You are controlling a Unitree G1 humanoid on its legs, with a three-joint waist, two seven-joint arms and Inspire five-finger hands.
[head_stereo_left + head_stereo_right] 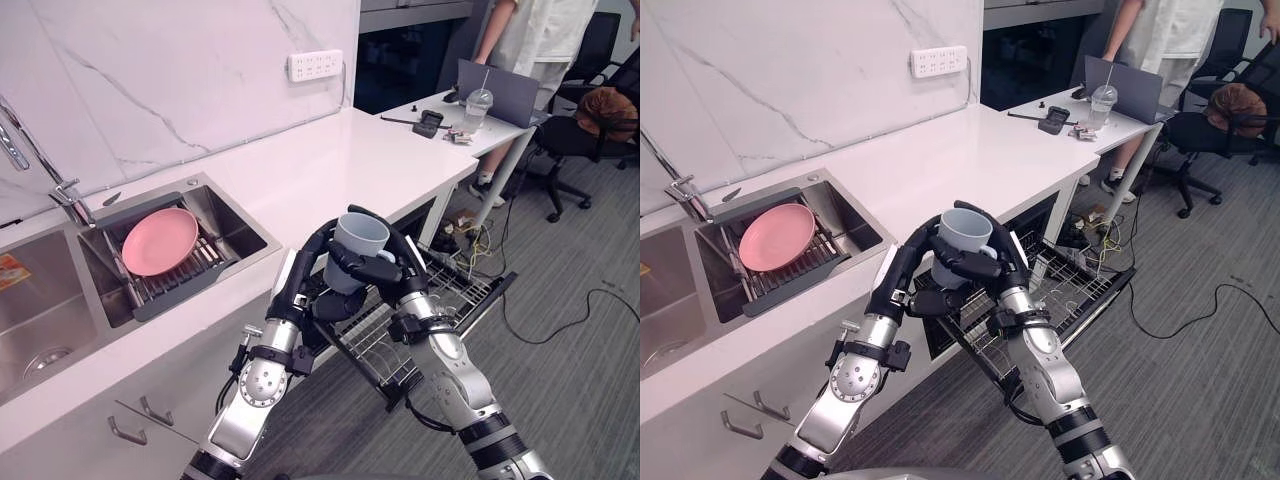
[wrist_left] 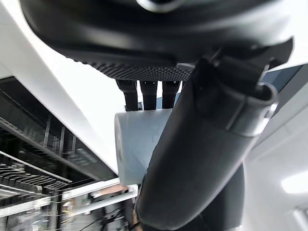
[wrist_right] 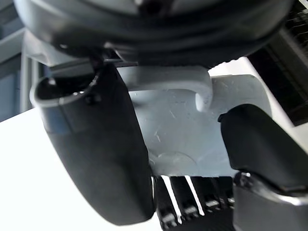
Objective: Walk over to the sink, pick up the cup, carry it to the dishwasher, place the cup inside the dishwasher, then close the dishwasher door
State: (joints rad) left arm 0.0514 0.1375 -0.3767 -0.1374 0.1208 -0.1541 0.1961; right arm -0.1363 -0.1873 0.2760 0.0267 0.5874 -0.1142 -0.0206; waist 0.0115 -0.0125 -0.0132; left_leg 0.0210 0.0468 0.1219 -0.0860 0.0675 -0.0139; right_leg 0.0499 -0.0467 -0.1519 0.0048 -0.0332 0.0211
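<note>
A pale blue-grey cup (image 1: 360, 240) is held upright between both hands, in front of the counter's edge and above the open dishwasher's pulled-out wire rack (image 1: 445, 295). My left hand (image 1: 300, 278) wraps it from the left, and in the left wrist view the fingers (image 2: 149, 94) and thumb (image 2: 202, 159) curl round the cup (image 2: 137, 144). From the right, my right hand (image 1: 405, 262) clasps the same cup; in the right wrist view the thumb (image 3: 101, 144) presses the cup (image 3: 192, 134) just under its handle (image 3: 178, 79).
Left of the hands, a steel sink (image 1: 230, 225) holds a pink plate (image 1: 160, 240) on a drain rack, with the faucet (image 1: 60, 185) behind. The white counter (image 1: 330, 160) runs right to a desk with a laptop (image 1: 505, 90). A person (image 1: 540, 40) stands there beside office chairs (image 1: 590, 125).
</note>
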